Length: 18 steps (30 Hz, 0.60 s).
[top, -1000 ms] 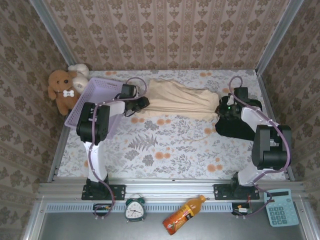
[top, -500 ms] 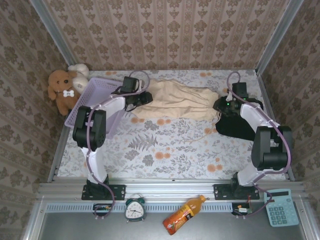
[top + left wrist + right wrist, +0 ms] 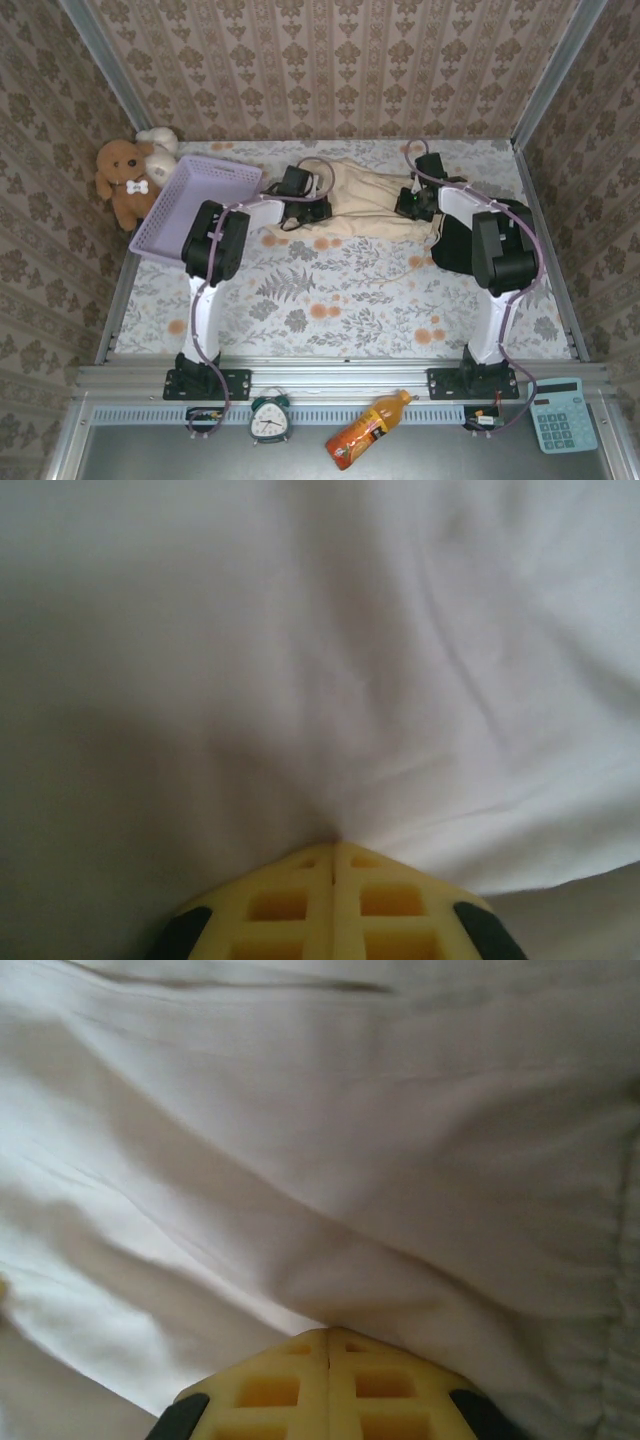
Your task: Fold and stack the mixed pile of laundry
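left gripper [image 3: 305, 207]: its fingers are pressing together on a fold of the cream garment [image 3: 365, 195], at the end nearest the lavender basket [image 3: 170, 215]. In the left wrist view the cloth is puckering into the seam between the pads [image 3: 290, 882].
right gripper [image 3: 413, 202]: its fingers are likewise pinching together on the cream garment, at the end farthest from the basket.
change: both arms are reaching further in than a second ago, the right gripper coming toward the basket and the left going away from it. The cloth itself is keeping about the same length.
meaning: a fold of the cream garment appears to be getting under way, and nothing is stacked yet.
black garment [image 3: 455, 258]: it is lying heaped beyond the cream one from the basket, partly under the right arm, with no fingers on it.
surface: the floral tablecloth [image 3: 330, 285] is lying flat under both garments and the basket.
room: patterned wallpaper is closing in three sides. The teddy bears [image 3: 125, 180] are sitting against the basket's other side. An alarm clock [image 3: 269, 420], a bottle [image 3: 365, 430] and a calculator [image 3: 560, 415] are resting well apart from the basket, by the arm bases.
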{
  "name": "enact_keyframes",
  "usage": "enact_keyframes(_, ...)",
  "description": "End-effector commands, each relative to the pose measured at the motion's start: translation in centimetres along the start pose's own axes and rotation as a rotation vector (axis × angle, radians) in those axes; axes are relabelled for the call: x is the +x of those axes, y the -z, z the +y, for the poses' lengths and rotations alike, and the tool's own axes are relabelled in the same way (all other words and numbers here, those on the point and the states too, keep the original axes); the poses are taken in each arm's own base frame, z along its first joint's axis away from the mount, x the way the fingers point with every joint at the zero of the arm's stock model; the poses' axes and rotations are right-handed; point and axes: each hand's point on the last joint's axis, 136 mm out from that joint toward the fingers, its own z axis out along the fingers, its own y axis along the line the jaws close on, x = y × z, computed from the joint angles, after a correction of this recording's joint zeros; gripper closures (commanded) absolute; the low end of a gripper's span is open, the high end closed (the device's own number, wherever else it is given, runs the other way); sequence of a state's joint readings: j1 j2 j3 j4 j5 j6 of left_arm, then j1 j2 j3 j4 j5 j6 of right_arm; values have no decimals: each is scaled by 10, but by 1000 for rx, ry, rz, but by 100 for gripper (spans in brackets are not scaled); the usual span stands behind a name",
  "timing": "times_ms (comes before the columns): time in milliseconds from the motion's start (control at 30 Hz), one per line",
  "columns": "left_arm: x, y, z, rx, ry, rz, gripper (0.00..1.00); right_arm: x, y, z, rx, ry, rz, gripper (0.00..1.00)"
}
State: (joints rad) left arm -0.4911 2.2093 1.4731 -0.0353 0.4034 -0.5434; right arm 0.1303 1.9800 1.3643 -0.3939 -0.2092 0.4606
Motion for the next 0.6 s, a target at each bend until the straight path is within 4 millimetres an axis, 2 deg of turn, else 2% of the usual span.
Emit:
enact_keyframes(0, 33, 13, 19, -66, 50, 41, 100, 37, -3, 9, 7, -2, 99, 94)
enact_keyframes(133, 85, 52, 30, -102, 92, 95, 100, 97, -2, 16, 12, 32, 186, 90)
enact_keyframes(200, 126, 74, 38, -131, 130, 139, 100, 130, 6, 13, 36, 58, 230, 87)
enact_keyframes(300, 177, 103, 41, -169, 169, 188, 100, 172, 24, -9, 132, 83, 260, 83)
enact_keyframes(367, 200, 118, 40, -196, 191, 209, 100, 196, 37, -19, 134, 58, 268, 75)
enact_keyframes(400, 206, 124, 38, -198, 202, 206, 98, 203, 40, -21, 124, 48, 272, 66)
enact_keyframes(433, 206, 131, 32, -193, 206, 194, 91, 208, 45, -21, 108, 45, 269, 58)
enact_keyframes(467, 202, 139, 28, -197, 205, 178, 81, 207, 50, -21, 100, 53, 255, 55)
enact_keyframes(567, 168, 164, 14, -221, 142, 82, 64, 183, 69, -12, 91, 119, 172, 41)
